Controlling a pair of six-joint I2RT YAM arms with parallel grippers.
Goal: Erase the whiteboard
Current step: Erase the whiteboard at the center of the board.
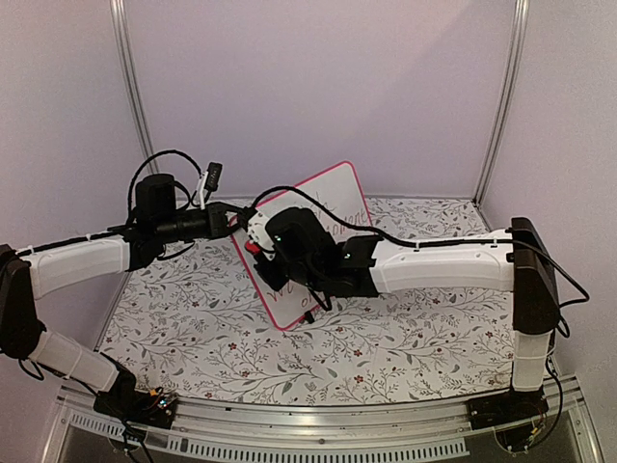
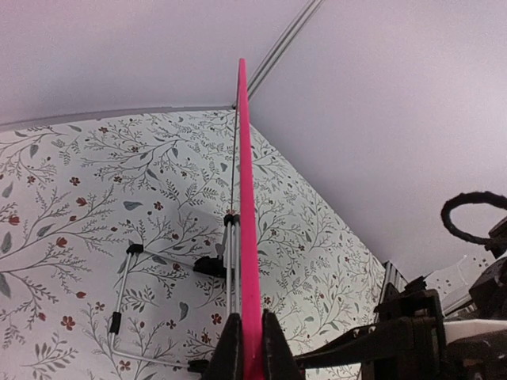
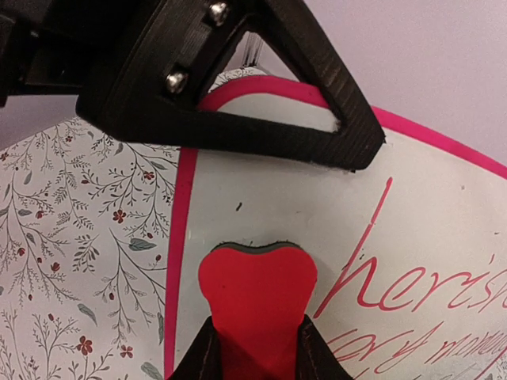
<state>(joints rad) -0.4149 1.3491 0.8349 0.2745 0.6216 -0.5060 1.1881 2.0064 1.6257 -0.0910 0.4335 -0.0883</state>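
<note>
The whiteboard [image 1: 333,198], white with a pink frame, stands tilted near the middle of the table. Red handwriting [image 3: 412,293] covers its face. My left gripper [image 1: 234,223] is shut on the board's left edge. In the left wrist view the pink frame [image 2: 247,198] runs edge-on up from between the left gripper's [image 2: 252,352] two black fingers. My right gripper [image 3: 257,352] is shut on a red eraser [image 3: 257,293], whose dark felt edge presses on the whiteboard [image 3: 261,198] near its upper left corner, left of the writing. From above, the eraser [image 1: 253,248] shows as a small red spot at the right gripper [image 1: 260,249].
A floral cloth [image 1: 405,338] covers the table. A thin wire stand with black feet [image 2: 127,261] lies on the floral cloth [image 2: 71,198] behind the board. White walls and metal posts [image 1: 135,87] close in the back and sides. Black cables [image 1: 386,236] loop over both arms.
</note>
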